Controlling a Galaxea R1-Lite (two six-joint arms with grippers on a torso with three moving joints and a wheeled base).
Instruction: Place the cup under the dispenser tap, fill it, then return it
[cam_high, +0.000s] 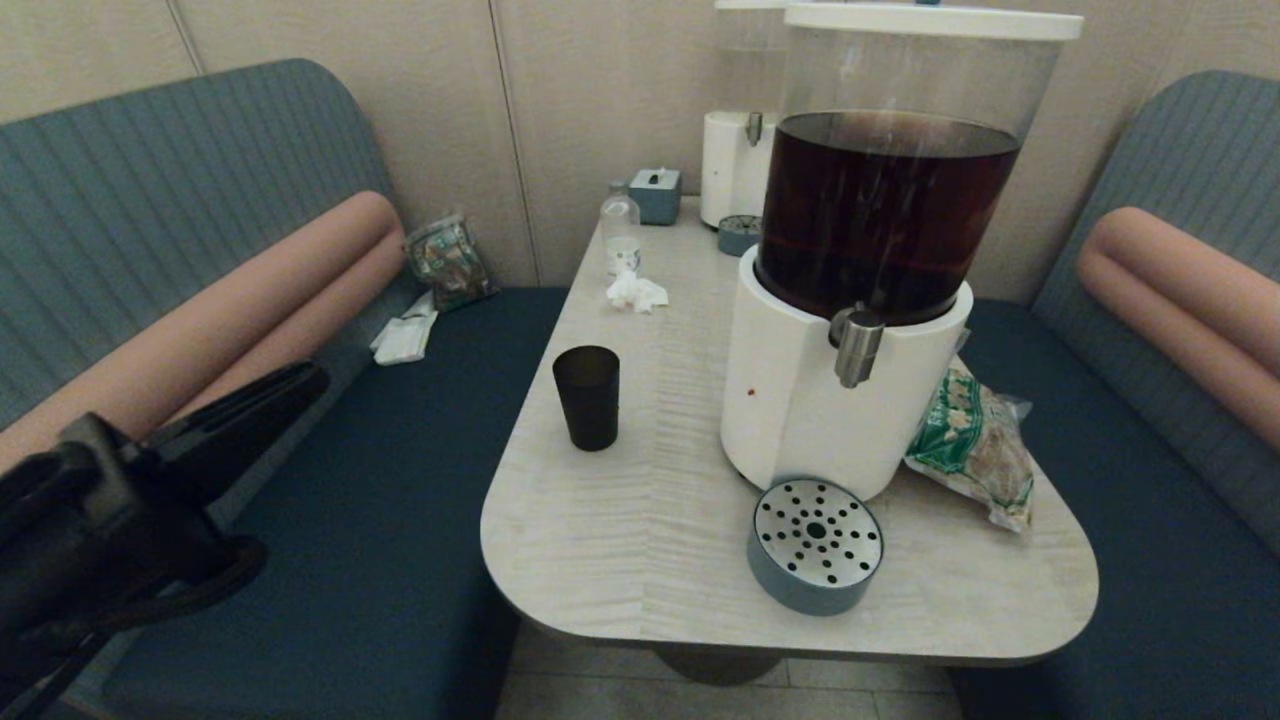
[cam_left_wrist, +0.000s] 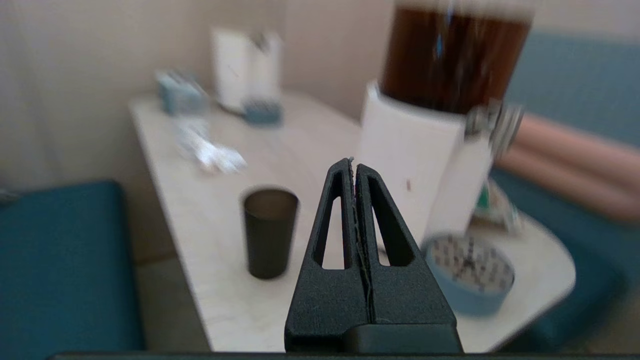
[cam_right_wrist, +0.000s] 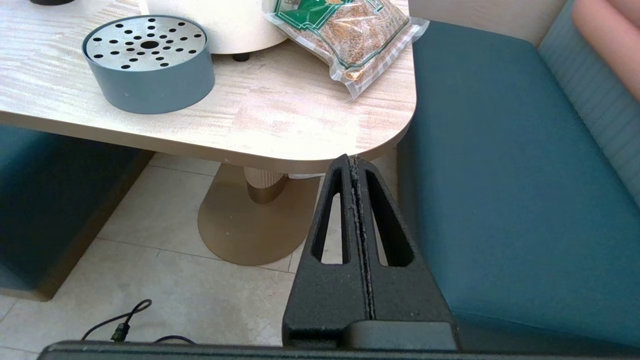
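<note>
The cup (cam_high: 586, 396) stands upright and empty on the table (cam_high: 620, 540), at about nine o'clock from the dispenser tap (cam_high: 858, 346) and well apart from it. The drip tray (cam_high: 815, 545) sits below the tap, at six o'clock. The left gripper (cam_high: 300, 385), fingers clenched together on nothing, hangs off the table's left edge. The right gripper (cam_right_wrist: 354, 165), likewise clenched, is parked below the table's near right corner.

Open table btwn cup (cam_high: 586, 397) & dispenser base (cam_high: 800, 400).
</note>
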